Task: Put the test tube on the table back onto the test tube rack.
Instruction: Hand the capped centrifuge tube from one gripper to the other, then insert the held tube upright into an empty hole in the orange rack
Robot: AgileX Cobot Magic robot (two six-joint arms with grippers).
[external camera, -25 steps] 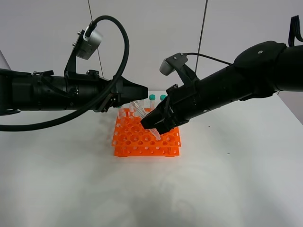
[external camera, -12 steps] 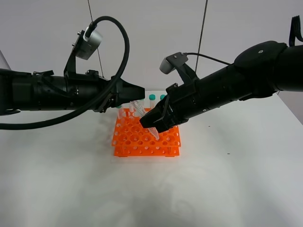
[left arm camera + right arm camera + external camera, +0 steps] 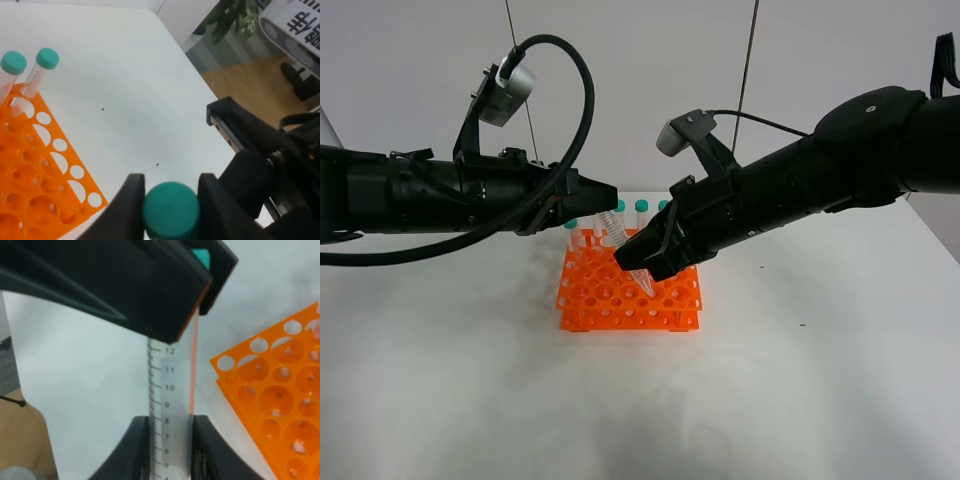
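Test tube [image 3: 618, 233] is off the table [image 3: 820, 380], tilted in the air above the test tube rack [image 3: 610, 298], tip pointing down at the holes. Left gripper [image 3: 171, 200] is clamped on its teal cap [image 3: 171, 215]. Right gripper [image 3: 171, 440] pinches the graduated body lower down. Several capped tubes [image 3: 37, 75] stand in the rack.

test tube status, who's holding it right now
Left gripper shut on test tube at its teal cap. Right gripper shut on its body. Tube tilted over test tube rack, not seated. Nothing seen blocking.
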